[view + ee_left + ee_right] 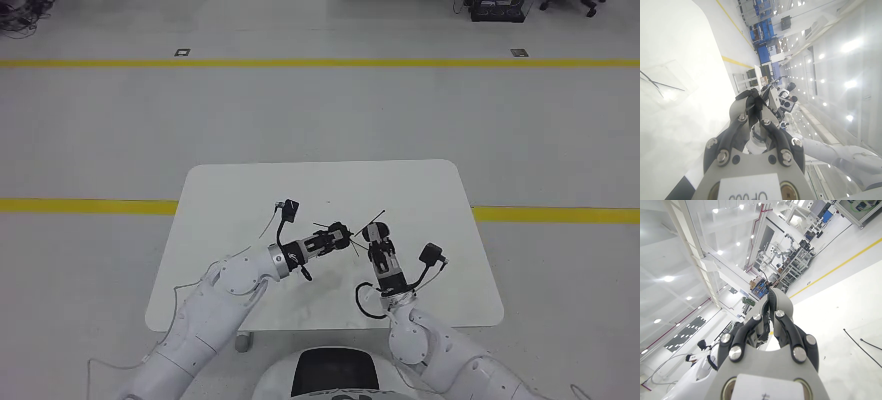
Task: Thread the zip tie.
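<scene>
Right claw: my right claw (770,294) has its jaws pressed together on the zip tie (766,278).
Zip tie, free end: a thin black strip rises past my right fingertips in a slight curve. It is held up in the air, off the table.
Left claw: my left claw (753,98) has its jaws drawn together as well. A thin strip crosses between the black pads (759,106), and I read it as the same zip tie.
Claw relation: in the top view both claws hang over the middle of the table with their tips just beside each other.
Loose zip ties: the loose zip ties (857,344) lie flat on the table, apart from both claws. In the left wrist view two of them cross on a clear sheet (677,72).
Table: the table (420,190) is white with rounded corners.
Floor: yellow floor lines (320,63) run past the far side of the table.
</scene>
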